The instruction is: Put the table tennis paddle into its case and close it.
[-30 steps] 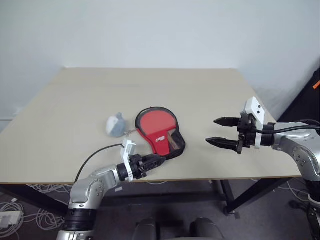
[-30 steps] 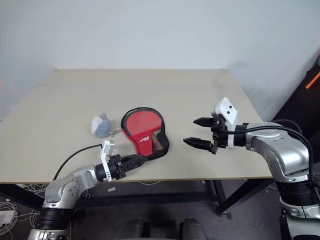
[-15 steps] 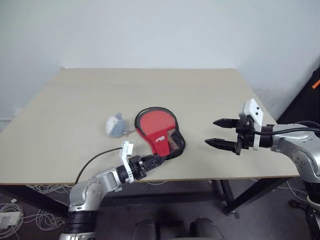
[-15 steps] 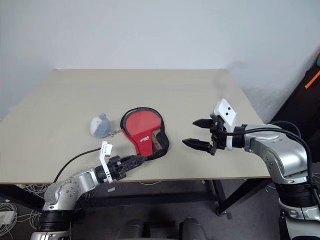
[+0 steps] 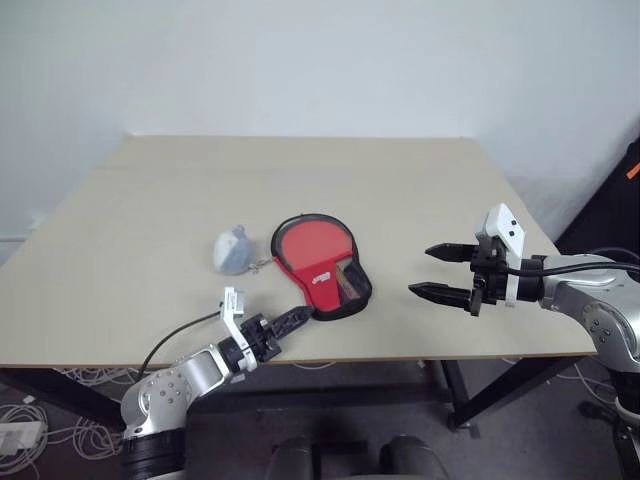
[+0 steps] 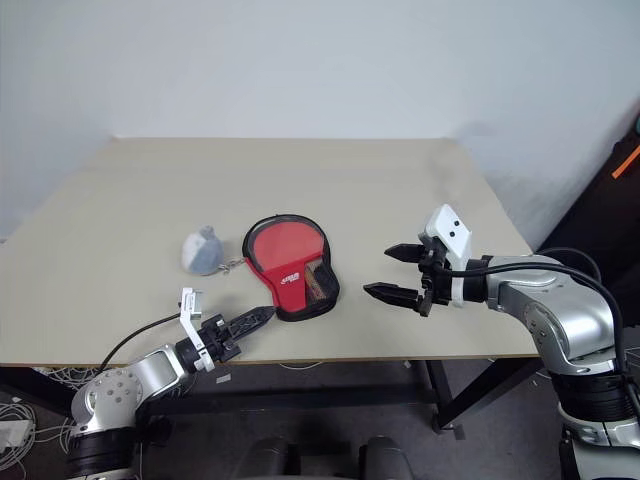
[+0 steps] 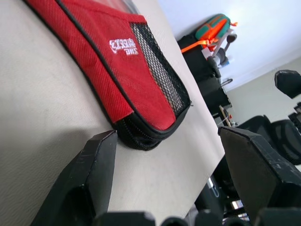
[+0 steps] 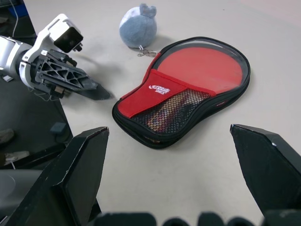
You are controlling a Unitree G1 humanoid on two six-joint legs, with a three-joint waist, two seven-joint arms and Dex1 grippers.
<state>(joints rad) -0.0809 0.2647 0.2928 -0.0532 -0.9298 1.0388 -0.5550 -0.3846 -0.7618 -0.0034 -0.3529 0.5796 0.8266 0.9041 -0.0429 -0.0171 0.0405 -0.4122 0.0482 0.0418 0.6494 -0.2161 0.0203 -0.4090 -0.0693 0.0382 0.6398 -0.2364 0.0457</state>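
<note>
Paddle case lies shut on the desk, both hands empty.
The red paddle-shaped zip case [image 5: 322, 265], seemingly closed with nothing left outside, lies mid beige desk [image 5: 420, 190]; left hand [image 5: 283, 323] at its 7 o'clock, right hand [image 5: 440, 272] at 3 o'clock, the left part open, the right wide.

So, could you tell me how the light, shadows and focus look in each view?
Eye views: even, soft light, faint shadows beside the case and the grey tag. Left wrist view: case logo sharp, the near fingers softer, a dull shadow on the table before them. Right wrist view: case and left gripper crisp, its own fingers blurred.
</note>
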